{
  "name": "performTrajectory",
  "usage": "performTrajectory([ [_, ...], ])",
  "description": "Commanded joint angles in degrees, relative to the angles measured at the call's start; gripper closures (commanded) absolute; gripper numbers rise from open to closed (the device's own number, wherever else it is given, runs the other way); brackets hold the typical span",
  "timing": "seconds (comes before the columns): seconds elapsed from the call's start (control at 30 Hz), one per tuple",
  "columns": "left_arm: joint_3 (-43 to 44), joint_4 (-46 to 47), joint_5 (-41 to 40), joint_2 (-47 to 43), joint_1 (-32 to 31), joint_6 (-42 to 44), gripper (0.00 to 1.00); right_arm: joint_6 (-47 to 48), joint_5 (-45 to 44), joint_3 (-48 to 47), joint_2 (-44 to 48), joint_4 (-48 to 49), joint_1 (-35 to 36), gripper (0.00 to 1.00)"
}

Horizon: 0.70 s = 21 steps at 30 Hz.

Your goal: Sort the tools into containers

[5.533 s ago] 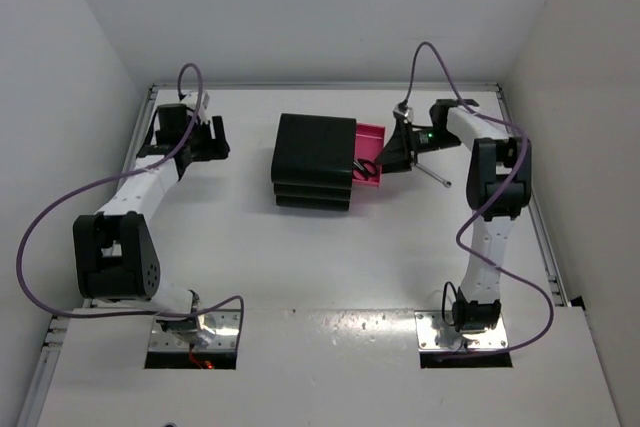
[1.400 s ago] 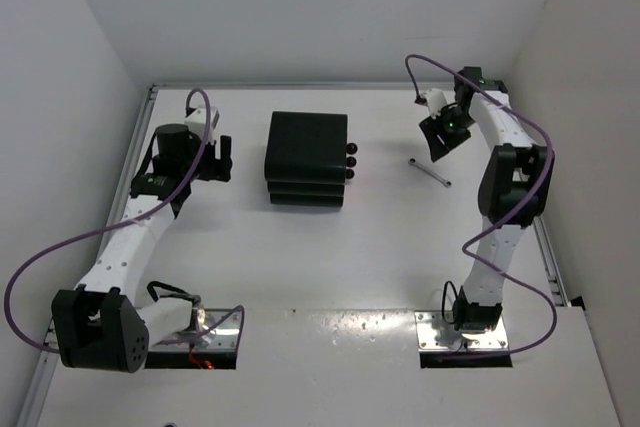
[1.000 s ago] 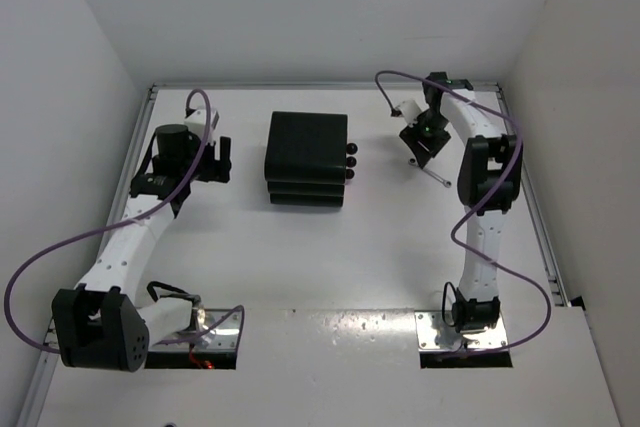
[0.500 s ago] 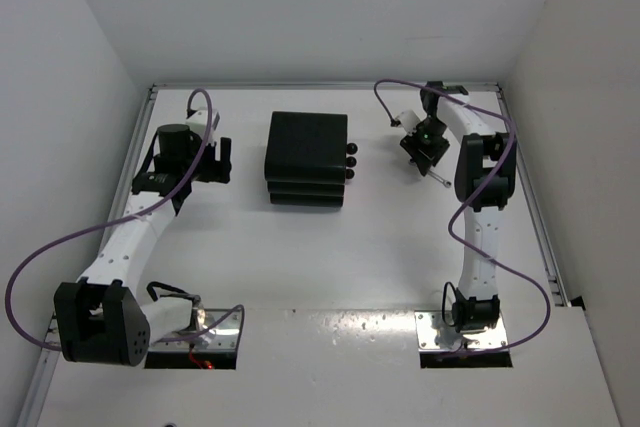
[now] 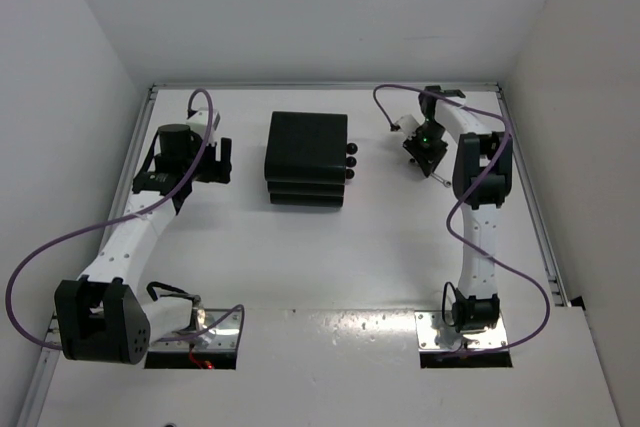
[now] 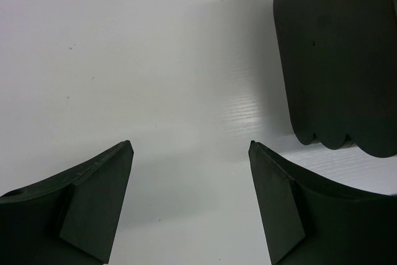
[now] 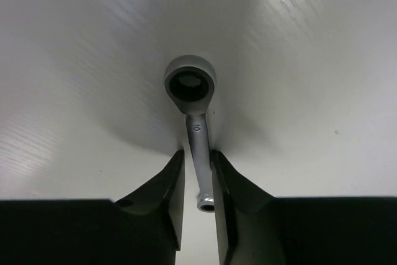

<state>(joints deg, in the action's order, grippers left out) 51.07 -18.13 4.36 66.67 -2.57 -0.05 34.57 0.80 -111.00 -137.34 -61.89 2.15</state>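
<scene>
wrench (image 7: pixel 197 131) shaft nipped between right fingers (image 7: pixel 158 206); overhead, mostly hidden

top external: fixed high above and behind the arm bases, looking down and forward over the whole table (image 5: pixel 380 247); far off, so the drawer unit (image 5: pixel 307 159) looks small.
left wrist: raised well above the tabletop, looking out between the left gripper (image 6: pixel 190 147) fingers (image 6: pixel 80 209); the drawer unit's black side sits at upper right.
right wrist: very near the surface, looking down past the right gripper (image 7: pixel 197 153) at the wrench (image 7: pixel 193 110).
shared: top and left wrist both show the unit's knobless side; top and right wrist share the wrench's spot (mostly hidden from above).
</scene>
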Motion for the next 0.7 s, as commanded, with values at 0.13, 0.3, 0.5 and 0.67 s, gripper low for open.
performTrajectory([
  [0.13,2.3,0.3,-0.4,-0.1,1.1,-0.1,0.18,0.3,0.1,1.7,0.6,0.5,-1.3,1.00],
  [0.3,0.4,0.8,-1.0,-2.9,1.1,-1.2,0.15,-2.8,8.6,3.7,11.5,-1.5,-2.3,1.00],
  [0.5,-0.2,1.4,-3.0,-3.7,1.6,-3.0,0.10,-10.2,22.7,-8.0,22.4,-9.9,-1.4,1.00],
  [0.67,0.3,1.4,-3.6,-2.7,2.1,-3.5,0.10,-20.0,35.8,-15.6,24.4,-7.6,3.7,1.00],
])
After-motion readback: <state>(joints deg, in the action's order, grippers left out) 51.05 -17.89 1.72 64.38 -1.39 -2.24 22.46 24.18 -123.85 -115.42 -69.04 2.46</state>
